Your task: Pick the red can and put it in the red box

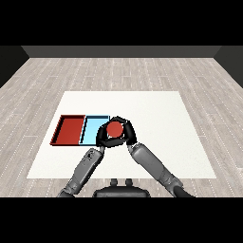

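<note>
The red can [114,129] stands upright, seen from above as a red disc, at the right edge of the light blue tray [92,129]. My right hand [128,133] is curled round the can from the right and over its far side. Close against the can's left side is my left hand [101,138], fingers closed round the can. The red tray [70,129] lies to the left of the blue one, with nothing in it. I cannot tell whether the can rests on the table or is lifted.
The two trays lie side by side at the left of the white table [156,118]. Both forearms come in from the lower corners and meet near the table's middle front.
</note>
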Robot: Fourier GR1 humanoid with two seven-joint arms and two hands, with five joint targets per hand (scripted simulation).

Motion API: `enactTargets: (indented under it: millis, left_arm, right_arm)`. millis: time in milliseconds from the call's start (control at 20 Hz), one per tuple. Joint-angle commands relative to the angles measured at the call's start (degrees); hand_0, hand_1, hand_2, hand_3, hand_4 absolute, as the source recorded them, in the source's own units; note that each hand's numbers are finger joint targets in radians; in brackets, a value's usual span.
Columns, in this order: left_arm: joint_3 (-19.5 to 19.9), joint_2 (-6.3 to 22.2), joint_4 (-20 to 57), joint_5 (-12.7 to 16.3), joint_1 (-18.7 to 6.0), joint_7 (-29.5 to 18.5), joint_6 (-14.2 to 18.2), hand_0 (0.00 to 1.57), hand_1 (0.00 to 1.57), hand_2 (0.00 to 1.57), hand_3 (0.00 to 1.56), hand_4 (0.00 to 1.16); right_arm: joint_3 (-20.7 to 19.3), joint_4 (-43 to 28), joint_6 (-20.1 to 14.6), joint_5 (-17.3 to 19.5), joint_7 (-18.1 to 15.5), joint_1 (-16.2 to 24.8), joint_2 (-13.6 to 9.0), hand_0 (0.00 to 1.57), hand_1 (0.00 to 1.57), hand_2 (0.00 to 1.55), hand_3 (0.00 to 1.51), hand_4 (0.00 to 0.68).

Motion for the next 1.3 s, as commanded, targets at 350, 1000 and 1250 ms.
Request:
enactTargets:
  millis: [350,1000,1250]
  left_arm:
    - [0.65,-0.80,-1.60,1.26,-0.44,-4.92,-0.41,1.57,1.57,1.55,1.49,1.04]
    - [3.51,0.56,-1.14,-3.68,0.36,-4.97,-2.38,1.57,1.57,1.57,1.50,1.13]
    - [6.58,0.80,2.28,-3.59,-1.89,-5.18,-3.31,1.57,1.57,1.57,1.50,1.12]
  right_arm:
    - [-1.57,-1.23,1.30,2.41,5.27,1.20,0.17,0.00,0.00,0.00,0.00,0.000]
    - [-8.22,-8.38,6.34,2.99,3.69,6.34,-0.70,0.00,0.00,0.00,0.00,0.000]
    - [-13.08,-15.78,11.23,-1.73,2.67,12.51,-5.04,0.00,0.00,0.00,0.00,0.000]
